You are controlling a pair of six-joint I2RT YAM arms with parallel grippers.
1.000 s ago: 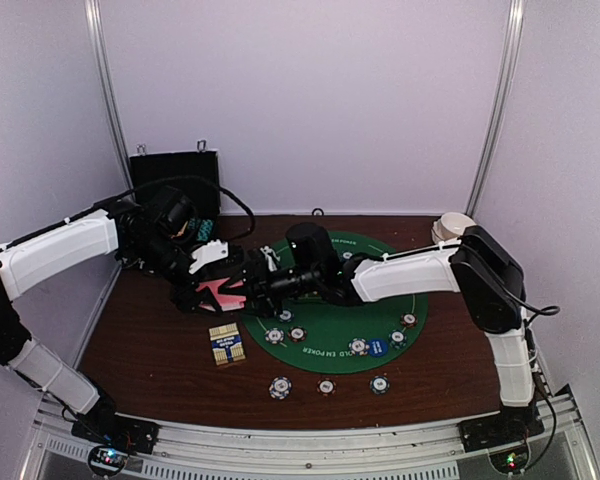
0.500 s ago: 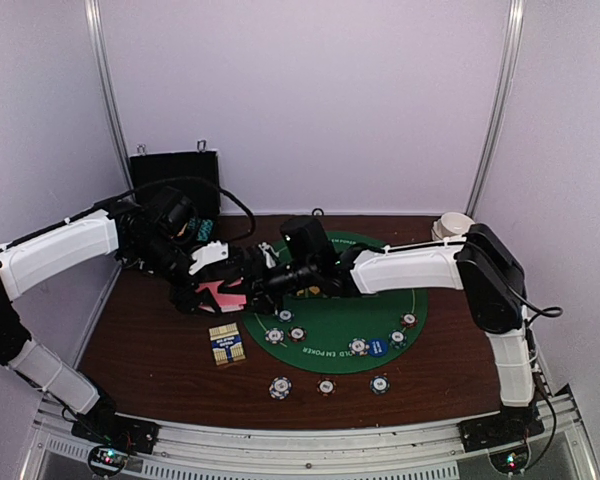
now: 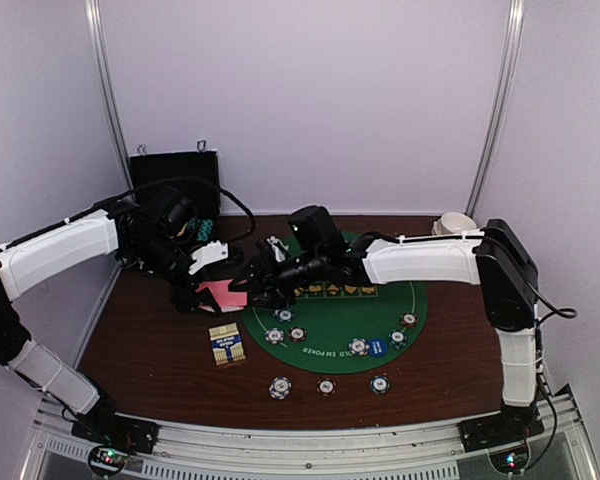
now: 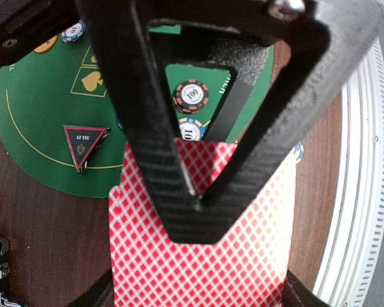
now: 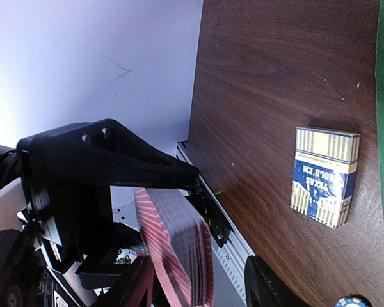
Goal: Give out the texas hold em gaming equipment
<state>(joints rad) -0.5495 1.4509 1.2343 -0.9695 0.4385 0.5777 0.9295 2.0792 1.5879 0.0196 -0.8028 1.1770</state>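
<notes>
My left gripper [image 3: 202, 290] is shut on the sides of a deck of pink-backed playing cards [image 3: 220, 293] and holds it above the table's left part; the deck fills the left wrist view [image 4: 198, 268]. My right gripper [image 3: 252, 285] is open, with the deck's end [image 5: 179, 249] between its fingers. One right finger [image 4: 147, 128] lies over the top card. Several stripe-edged poker chips [image 3: 297, 334] and a blue marker disc [image 3: 377, 347] lie on the green mat [image 3: 330, 310]. Three chips [image 3: 326, 386] lie in front of it. A red-black triangle marker [image 4: 84, 144] lies on the mat.
A blue and cream card box [image 3: 226, 345] lies on the wood left of the mat, also in the right wrist view [image 5: 324, 177]. A black hard case [image 3: 175, 180] stands at the back left. A white bowl [image 3: 454, 226] sits at the back right.
My right arm has swung its wrist up and to the right, and its gripper now sits at the deck's right end. My left gripper still holds the deck in the same place.
</notes>
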